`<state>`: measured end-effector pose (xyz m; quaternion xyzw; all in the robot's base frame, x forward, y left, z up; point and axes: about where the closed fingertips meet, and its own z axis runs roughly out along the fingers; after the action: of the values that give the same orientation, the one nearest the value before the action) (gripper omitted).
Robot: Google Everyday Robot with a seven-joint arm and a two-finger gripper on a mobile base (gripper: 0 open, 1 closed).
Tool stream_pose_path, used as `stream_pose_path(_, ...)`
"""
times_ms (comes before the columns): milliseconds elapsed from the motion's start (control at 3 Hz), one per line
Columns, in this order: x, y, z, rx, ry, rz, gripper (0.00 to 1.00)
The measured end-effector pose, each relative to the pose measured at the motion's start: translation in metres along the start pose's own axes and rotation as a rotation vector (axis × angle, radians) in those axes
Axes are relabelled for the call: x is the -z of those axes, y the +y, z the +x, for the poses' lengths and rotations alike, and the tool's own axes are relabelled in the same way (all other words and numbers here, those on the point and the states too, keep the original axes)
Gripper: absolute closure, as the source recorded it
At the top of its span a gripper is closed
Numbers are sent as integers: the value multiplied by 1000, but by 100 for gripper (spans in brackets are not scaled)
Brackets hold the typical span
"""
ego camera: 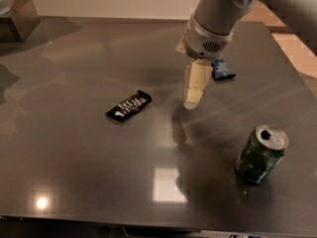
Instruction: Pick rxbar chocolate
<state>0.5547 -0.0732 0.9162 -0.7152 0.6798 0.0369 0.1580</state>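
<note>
The rxbar (129, 105) lies flat on the worktop (74, 182), left of centre and to the left of the gripper (191, 101), apart from it. Its long axis runs diagonally from near-left to far-right, the far-right end pointing toward the gripper. The gripper hangs over the worktop near a blue packet (223, 69); its fingers are apart.

Grey arm (220, 9), vented wrist (207, 41), cream end effector (192, 97) above table (89, 162)
</note>
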Motion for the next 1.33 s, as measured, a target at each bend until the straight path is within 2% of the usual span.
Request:
stream_pose_path(667,-59,-12,-52,175,-12,-95,0)
stream_pose_path(1333,-102,-7,-81,313,-24,-174,0)
